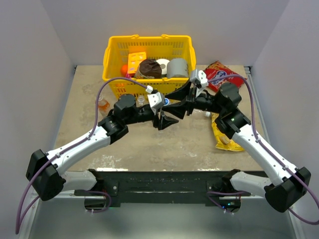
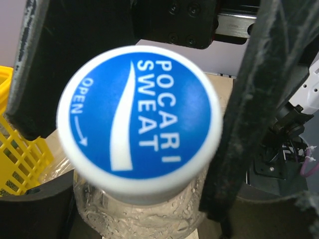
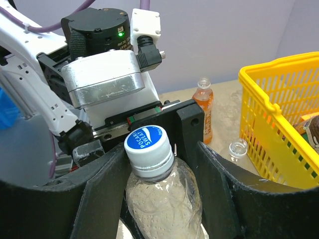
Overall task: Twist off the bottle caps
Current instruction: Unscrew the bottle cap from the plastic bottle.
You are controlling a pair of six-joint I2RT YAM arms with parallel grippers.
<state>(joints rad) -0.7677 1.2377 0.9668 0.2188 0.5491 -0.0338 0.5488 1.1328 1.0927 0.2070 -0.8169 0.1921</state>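
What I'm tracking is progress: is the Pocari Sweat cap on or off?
On: the Pocari Sweat cap sits atop the clear bottle.

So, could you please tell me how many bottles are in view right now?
3. A clear capped bottle in front of the basket, mid-table; an orange bottle off the basket's front-left corner; a clear uncapped bottle beside its front wall. Others may be hidden.

A lab test booth: bare white walls point(image 1: 164, 20) enclose a worn table point(image 1: 149, 144).
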